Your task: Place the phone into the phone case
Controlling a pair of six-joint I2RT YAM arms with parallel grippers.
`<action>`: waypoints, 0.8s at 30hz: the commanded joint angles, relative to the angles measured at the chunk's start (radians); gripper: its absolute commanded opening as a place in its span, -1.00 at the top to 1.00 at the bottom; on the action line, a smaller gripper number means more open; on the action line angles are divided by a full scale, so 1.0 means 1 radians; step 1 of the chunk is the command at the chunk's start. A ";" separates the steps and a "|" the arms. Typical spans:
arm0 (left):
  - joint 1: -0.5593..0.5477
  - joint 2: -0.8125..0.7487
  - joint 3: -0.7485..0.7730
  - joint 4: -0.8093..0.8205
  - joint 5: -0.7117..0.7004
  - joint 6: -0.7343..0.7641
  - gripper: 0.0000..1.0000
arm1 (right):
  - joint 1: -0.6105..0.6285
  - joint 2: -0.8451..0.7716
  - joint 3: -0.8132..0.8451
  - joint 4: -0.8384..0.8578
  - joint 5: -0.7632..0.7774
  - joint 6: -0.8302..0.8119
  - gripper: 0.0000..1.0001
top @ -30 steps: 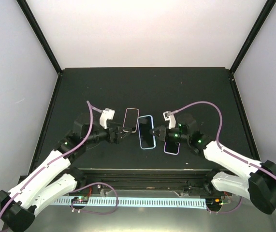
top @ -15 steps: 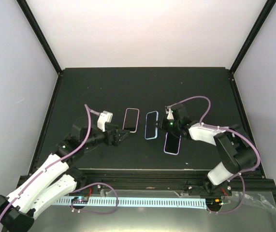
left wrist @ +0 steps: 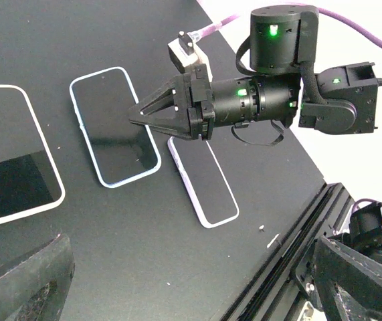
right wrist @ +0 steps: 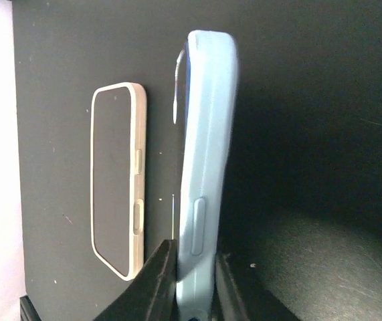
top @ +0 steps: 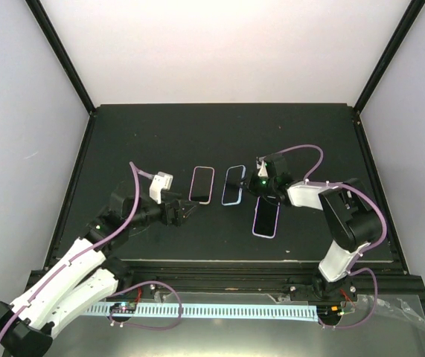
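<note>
A light blue phone case (top: 233, 185) lies mid-table with a dark glossy phone face inside its rim. My right gripper (top: 252, 184) is shut on its right edge. In the right wrist view the case (right wrist: 207, 134) runs edge-on, pinched across its thickness by the gripper (right wrist: 197, 284). From the left wrist I see that case (left wrist: 114, 127) with the right gripper's tip (left wrist: 137, 115) on it. My left gripper (top: 191, 210) hangs open and holds nothing, below a pink-rimmed phone (top: 202, 184). Its fingers (left wrist: 23, 281) frame bare table.
A lavender-rimmed phone or case (top: 266, 218) lies flat under the right arm, also visible from the left wrist (left wrist: 204, 177). The pink-rimmed phone (right wrist: 117, 180) sits just left of the held case. The black table (top: 138, 134) ends in a metal rail (top: 219, 268) at the near edge.
The right gripper has carried the blue case away from the bases and slightly right, its arm folding back. The left gripper has drawn back a little to the left and stayed open.
</note>
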 commanded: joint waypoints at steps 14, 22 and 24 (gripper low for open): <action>0.005 -0.034 0.086 -0.110 -0.163 -0.005 -0.98 | -0.031 -0.326 0.016 -0.386 0.195 -0.200 -0.81; 0.007 -0.084 0.168 -0.173 -0.356 -0.004 -0.98 | -0.031 -0.674 0.061 -0.716 0.299 -0.334 -1.00; 0.007 -0.092 0.191 -0.179 -0.374 -0.001 -0.98 | -0.032 -0.756 0.093 -0.812 0.304 -0.358 -1.00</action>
